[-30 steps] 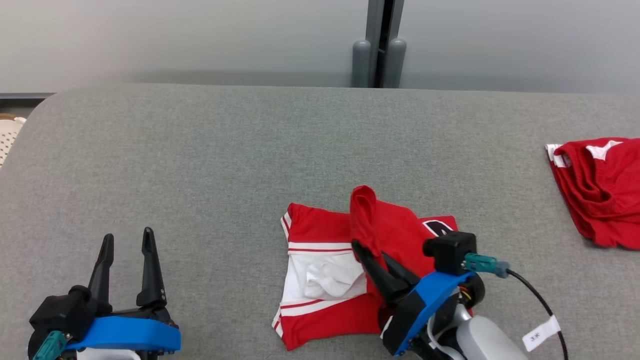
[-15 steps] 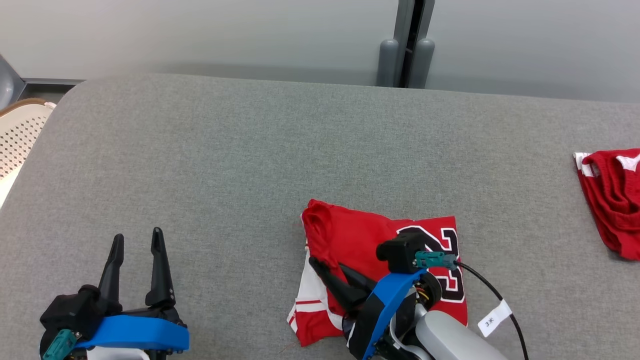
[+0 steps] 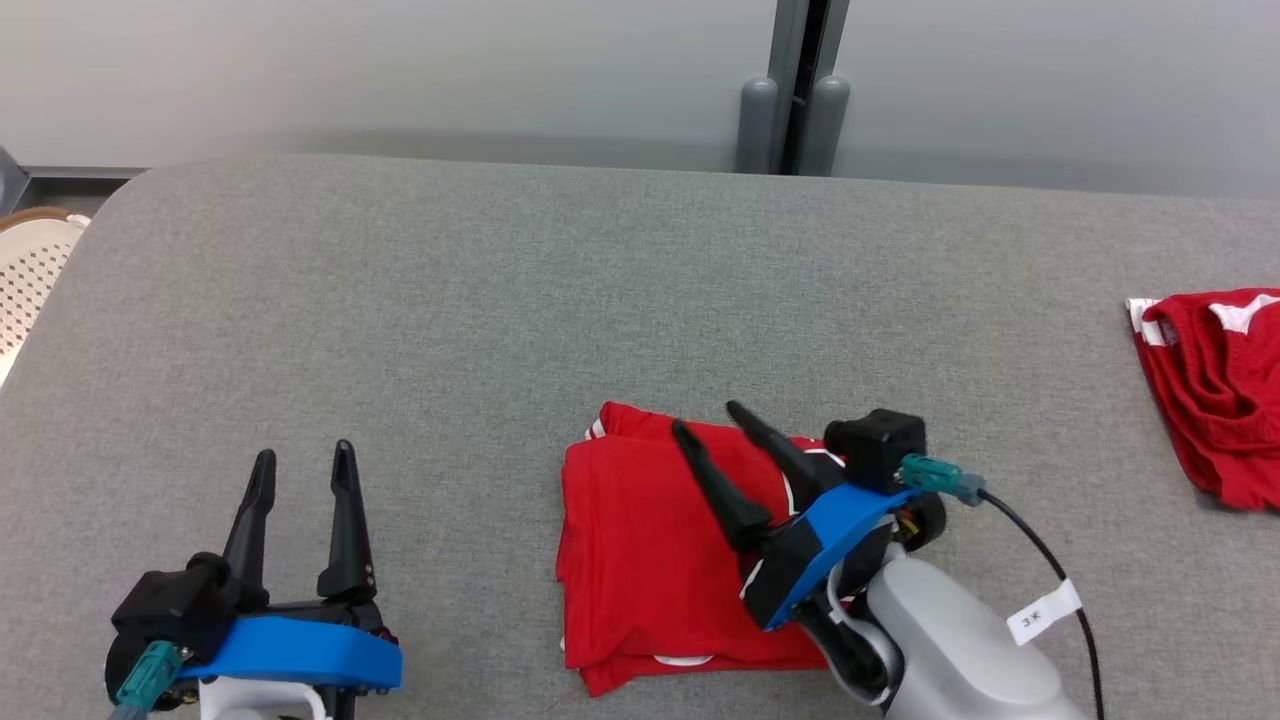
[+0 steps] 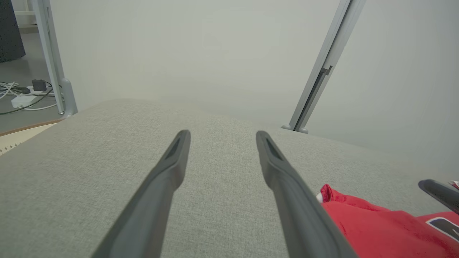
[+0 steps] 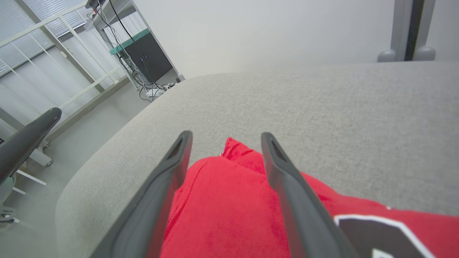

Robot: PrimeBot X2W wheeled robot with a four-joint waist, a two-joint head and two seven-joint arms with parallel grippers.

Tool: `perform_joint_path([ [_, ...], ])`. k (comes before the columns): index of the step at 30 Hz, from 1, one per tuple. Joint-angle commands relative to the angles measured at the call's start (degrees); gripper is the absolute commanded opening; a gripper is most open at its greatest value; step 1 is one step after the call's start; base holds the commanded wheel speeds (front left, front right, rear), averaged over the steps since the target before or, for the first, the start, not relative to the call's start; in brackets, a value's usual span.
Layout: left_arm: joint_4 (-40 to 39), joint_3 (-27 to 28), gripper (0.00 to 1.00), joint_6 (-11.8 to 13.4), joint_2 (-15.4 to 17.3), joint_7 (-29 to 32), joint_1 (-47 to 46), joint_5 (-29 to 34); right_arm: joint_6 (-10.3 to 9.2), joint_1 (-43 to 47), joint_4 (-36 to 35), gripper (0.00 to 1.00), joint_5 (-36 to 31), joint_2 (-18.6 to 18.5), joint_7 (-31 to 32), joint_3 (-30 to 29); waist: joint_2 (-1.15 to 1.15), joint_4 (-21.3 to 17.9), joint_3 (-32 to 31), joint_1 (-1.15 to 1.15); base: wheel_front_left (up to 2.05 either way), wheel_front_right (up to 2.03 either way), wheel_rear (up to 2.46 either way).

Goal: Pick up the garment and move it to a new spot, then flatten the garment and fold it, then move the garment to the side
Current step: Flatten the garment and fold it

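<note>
Two red items lie on the grey surface (image 3: 400, 300).

- The garment (image 3: 640, 560) is a folded stack at the near middle, just right of the robot's centre.
- A second red garment (image 3: 1215, 390) lies bunched at the far right edge, well apart.

Step, as judged: the fold looks complete and only the move to the side remains.

Next move: grasp every layer along one edge, so the stack does not fall open, then carry or slide it sideways.

Orientation: a rough rectangle whose long axis seems to run left to right. White trim shows at the near edge. The printed number sits on the right, partly under the arm.

- Right gripper (image 3: 708, 416): released, fingers spread over the stack, grasping nothing. It is not touching the cloth.
- Left gripper (image 3: 305, 450): released and empty, over bare surface to the left.
</note>
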Motion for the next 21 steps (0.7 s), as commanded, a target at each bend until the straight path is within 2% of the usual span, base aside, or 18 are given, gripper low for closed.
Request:
perform_joint_path([
  [1,-0.04,-0.36,1.0,-0.09,-0.45,-0.26,-1.11,0.45,0.02,-1.16,0.82,1.0,-2.19,-0.2,-0.88,-1.55,0.0,-0.27,-0.17,0.0,0.0,0.0,0.0],
  [4,0.47,-0.98,1.0,-0.49,-0.89,-0.25,-1.85,0.92,0.01,-0.67,3.08,1.0,-10.43,-0.19,-2.59,-8.48,0.0,-0.9,-0.62,0.0,0.0,0.0,0.0],
  [9,2.06,-1.46,1.0,-0.59,-1.89,-0.25,-2.8,0.68,0.01,3.8,1.61,1.0,-22.45,-0.18,-3.51,-21.26,0.0,-2.22,-1.74,0.0,0.0,0.0,0.0],
  [12,2.96,-1.36,1.0,-0.95,-2.42,-0.25,-2.61,0.55,0.01,7.48,-1.55,1.0,-25.42,-0.16,-3.65,-27.37,0.0,-2.86,-2.5,0.0,0.0,0.0,0.0],
  [16,4.37,-0.65,1.0,-0.92,-2.72,-0.25,-0.78,1.08,0.01,12.54,-5.29,1.0,-28.29,-0.17,-3.7,-32.72,0.0,-3.92,-3.58,0.0,0.0,0.0,0.0],
  [21,6.28,0.03,1.0,-1.35,-3.43,-0.25,1.37,1.78,0.01,17.37,-7.89,1.0,-27.0,-0.14,-3.75,-34.38,0.0,-4.53,-4.56,0.0,0.0,0.0,0.0],
])
